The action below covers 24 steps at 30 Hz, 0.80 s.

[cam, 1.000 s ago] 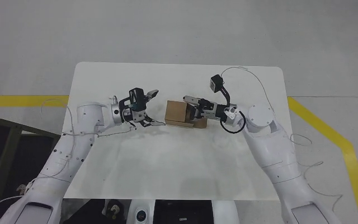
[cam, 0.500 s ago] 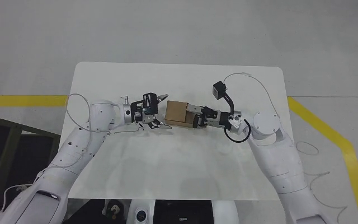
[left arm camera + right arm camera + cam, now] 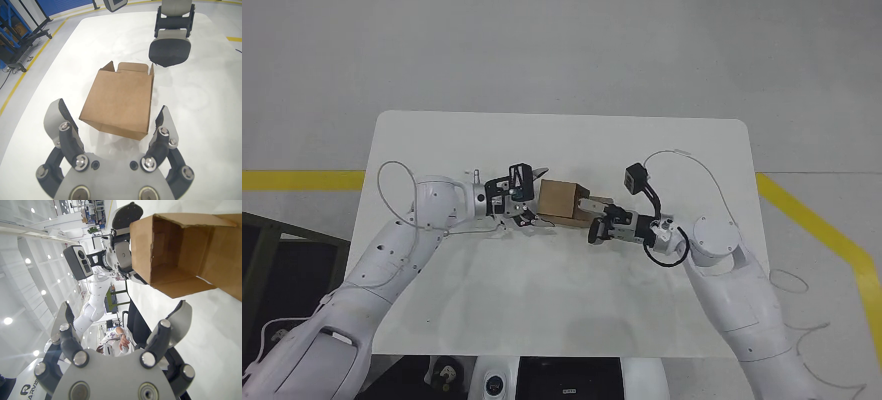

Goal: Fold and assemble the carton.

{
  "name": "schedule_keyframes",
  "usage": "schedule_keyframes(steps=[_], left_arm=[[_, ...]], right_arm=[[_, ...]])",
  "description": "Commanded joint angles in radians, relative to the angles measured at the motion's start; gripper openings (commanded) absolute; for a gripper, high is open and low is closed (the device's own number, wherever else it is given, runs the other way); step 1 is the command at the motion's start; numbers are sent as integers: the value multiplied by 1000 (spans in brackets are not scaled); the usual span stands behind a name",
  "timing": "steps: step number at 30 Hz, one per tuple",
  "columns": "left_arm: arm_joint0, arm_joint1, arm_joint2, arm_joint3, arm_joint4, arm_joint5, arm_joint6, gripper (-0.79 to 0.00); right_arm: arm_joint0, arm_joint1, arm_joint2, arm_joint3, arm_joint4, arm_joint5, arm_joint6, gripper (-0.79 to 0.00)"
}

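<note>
carton (image 3: 170,247) cut off at edge, underside hidden

White table (image 3: 542,300) — grey floor (image 3: 542,50), yellow line (image 3: 302,180).

The carton (image 3: 560,199) is a plain brown cardboard box, erected into a squarish tube. It lies on its side on the table (image 3: 562,300), near the middle and somewhat closer to the far edge. Its open end faces the right edge, with short flaps (image 3: 132,67) standing out unfolded. The end toward the left edge looks closed.
</note>
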Motion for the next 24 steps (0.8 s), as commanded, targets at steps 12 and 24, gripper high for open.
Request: schedule_keyframes(steps=[12, 24], left_arm=[[-12, -9, 13, 14, -16, -15, 0, 0], [-1, -11, 11, 24, -57, -46, -17, 0]], right_arm=[[74, -14, -46, 145, 79, -172, -10, 0], [148, -39, -101, 289, 191, -268, -13, 0]])
